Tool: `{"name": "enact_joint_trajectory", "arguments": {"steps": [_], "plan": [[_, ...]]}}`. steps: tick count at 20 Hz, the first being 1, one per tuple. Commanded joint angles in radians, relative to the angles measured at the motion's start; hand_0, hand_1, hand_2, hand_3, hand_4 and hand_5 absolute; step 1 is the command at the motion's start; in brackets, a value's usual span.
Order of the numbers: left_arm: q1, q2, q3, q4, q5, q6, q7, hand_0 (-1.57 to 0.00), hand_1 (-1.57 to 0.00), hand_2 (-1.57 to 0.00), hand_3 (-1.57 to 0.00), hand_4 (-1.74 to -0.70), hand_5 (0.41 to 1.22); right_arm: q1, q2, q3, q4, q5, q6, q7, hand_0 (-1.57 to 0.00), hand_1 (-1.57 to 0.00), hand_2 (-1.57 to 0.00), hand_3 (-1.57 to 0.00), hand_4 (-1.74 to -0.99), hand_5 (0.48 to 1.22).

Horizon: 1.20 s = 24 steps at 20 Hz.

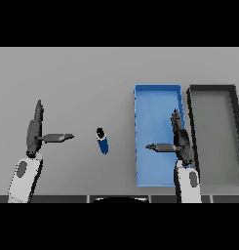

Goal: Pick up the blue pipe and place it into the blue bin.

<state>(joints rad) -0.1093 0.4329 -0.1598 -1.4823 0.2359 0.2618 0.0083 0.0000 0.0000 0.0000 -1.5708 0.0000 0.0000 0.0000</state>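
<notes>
The blue pipe point(102, 140), a short blue cylinder with a dark open end, lies on the grey table between my two hands. The blue bin point(140, 146) stands to its right, long and rectangular. My right hand point(181, 139) hovers over the bin's right half, fingers straight and thumb pointing left, holding nothing. My left hand point(34, 133) is at the left of the table, fingers straight, thumb pointing right toward the pipe, a short way off it.
A dark grey bin point(234, 97) stands right beside the blue bin at the table's right side. The grey table point(82, 78) stretches behind and to the left.
</notes>
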Motion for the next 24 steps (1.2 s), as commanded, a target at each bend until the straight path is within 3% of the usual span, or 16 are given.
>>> {"name": "enact_joint_trajectory", "arguments": {"steps": [1,6,8,9,12,17,20,24], "plan": [[-0.004,-0.001,0.001,0.003,0.000,0.000,-0.002,0.00,0.00,0.00,0.00,-0.97,0.594,-0.004,0.000,-0.001,0.003,-0.001,-0.001,0.003,0.00,0.00,0.00,0.00,-1.210,0.594],[-0.042,-0.003,0.008,0.043,0.003,-0.009,0.005,0.00,0.00,0.00,0.00,-0.97,0.594,-0.034,0.001,-0.007,0.027,0.003,-0.008,0.011,0.00,0.00,0.00,0.00,-1.210,0.594],[-0.041,0.112,-0.046,0.053,-0.005,-0.212,-0.072,0.00,0.00,0.00,0.00,-0.97,0.595,-0.015,-0.113,0.054,-0.006,0.129,0.029,-0.072,0.00,0.00,0.00,0.00,-1.206,0.592],[-0.043,0.142,-0.053,0.062,-0.002,-0.266,-0.089,0.00,0.00,0.00,0.00,-0.97,0.596,-0.001,-0.125,0.082,-0.021,0.172,0.029,-0.083,0.00,0.00,0.00,0.00,-1.198,0.589],[-0.041,0.170,-0.072,0.065,-0.007,-0.332,-0.123,0.00,0.00,0.00,0.00,-0.97,0.597,-0.010,-0.157,0.095,-0.032,0.201,0.042,-0.070,0.00,0.00,0.00,0.00,-1.190,0.586],[0.003,0.216,-0.114,-0.031,0.011,-0.422,-0.165,0.00,0.00,0.00,0.00,-0.98,0.583,0.022,-0.159,0.106,-0.075,0.193,0.056,-0.073,0.00,0.00,0.00,0.00,-1.187,0.579],[0.035,0.247,-0.169,-0.122,0.009,-0.475,-0.112,0.00,0.00,0.00,0.00,-1.00,0.548,0.001,-0.139,0.112,-0.067,0.193,0.048,-0.036,0.00,0.00,0.00,0.00,-1.209,0.581],[0.060,0.243,-0.254,-0.204,-0.025,-0.495,-0.003,0.00,0.00,0.00,0.00,-1.05,0.483,0.005,-0.151,0.096,-0.068,0.174,0.057,-0.052,0.00,0.00,0.00,0.00,-1.228,0.573]]}}
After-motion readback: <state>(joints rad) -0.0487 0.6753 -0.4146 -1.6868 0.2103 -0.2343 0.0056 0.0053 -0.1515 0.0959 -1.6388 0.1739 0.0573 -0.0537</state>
